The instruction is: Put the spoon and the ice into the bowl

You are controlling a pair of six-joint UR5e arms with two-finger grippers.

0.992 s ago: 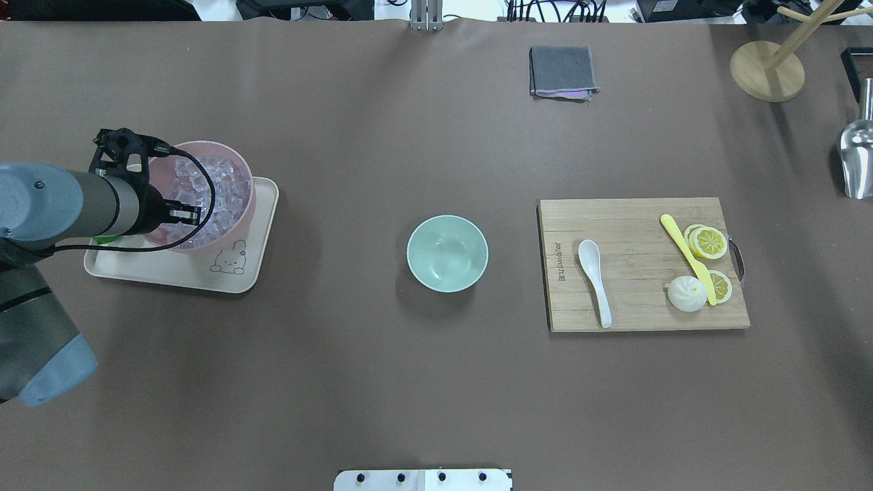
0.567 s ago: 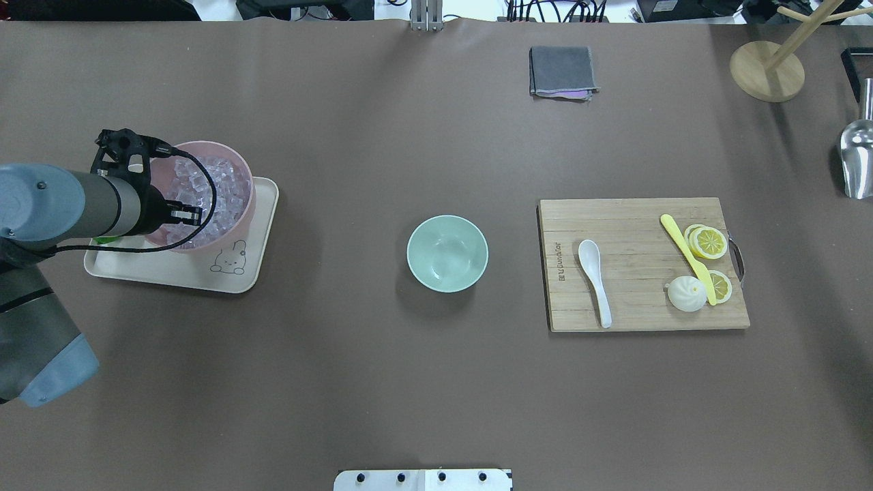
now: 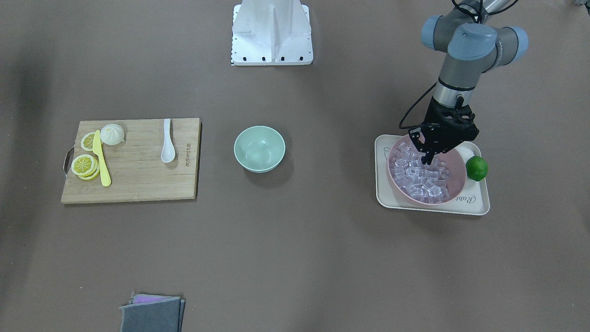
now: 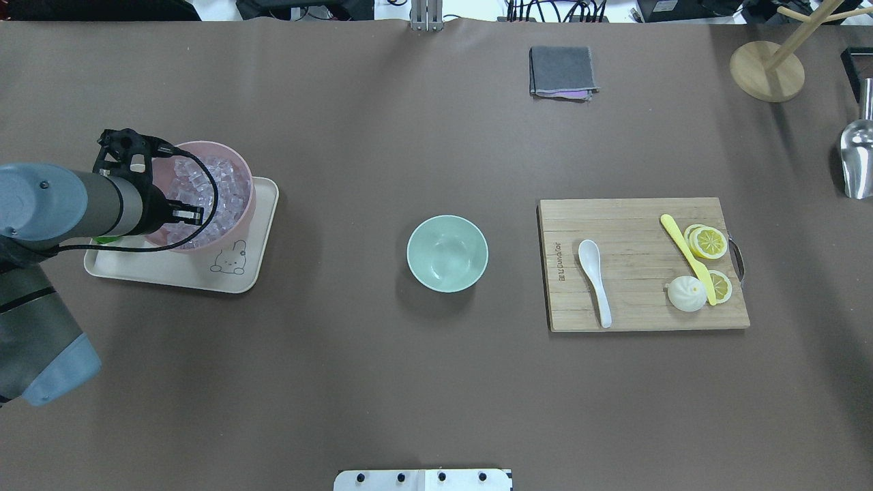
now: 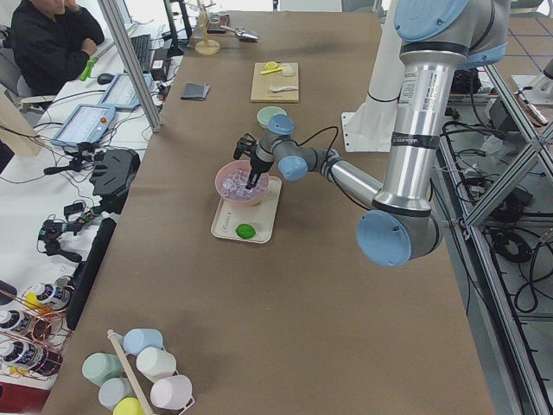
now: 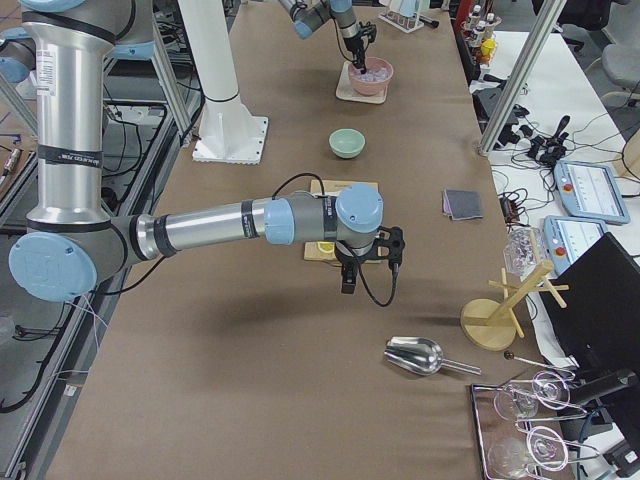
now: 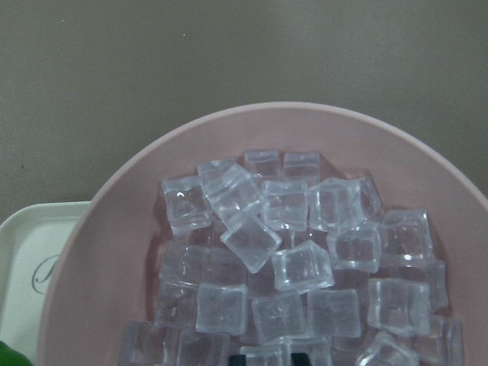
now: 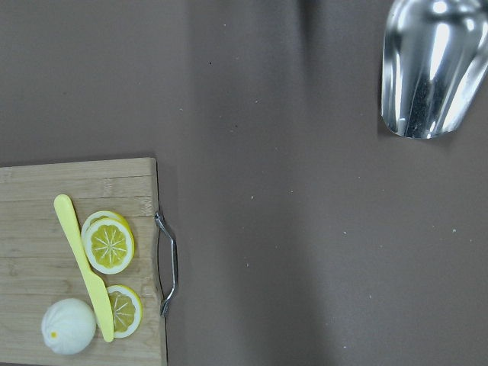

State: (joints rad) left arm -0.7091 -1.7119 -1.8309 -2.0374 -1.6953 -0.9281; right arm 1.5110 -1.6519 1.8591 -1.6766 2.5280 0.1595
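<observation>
The white spoon [image 4: 593,273] [image 3: 168,143] lies on a wooden cutting board [image 4: 634,225] at the right. Mid-table stands the mint-green bowl [image 4: 447,256] [image 3: 259,148]. The ice [image 4: 225,184] [image 3: 426,177] [image 7: 301,267] is a heap of clear cubes in a pink bowl [image 4: 204,144] on a cream tray [image 4: 170,276] at the left. My left gripper [image 4: 185,213] [image 3: 426,160] reaches down into that heap, its fingers close together on a cube. My right gripper [image 6: 346,285] hovers beyond the board's right end. It is wide open.
A yellow knife [image 4: 685,256], lemon slices and a white bun share the board. A lime [image 3: 476,168] sits on the tray beside the pink bowl. A metal scoop [image 4: 856,160], a wooden stand [image 4: 766,71] and a folded grey cloth [image 4: 563,70] lie toward the far right.
The left arm has barely moved while its gripper stays in the pink bowl's ice. Spoon and mint-green bowl have not moved.
</observation>
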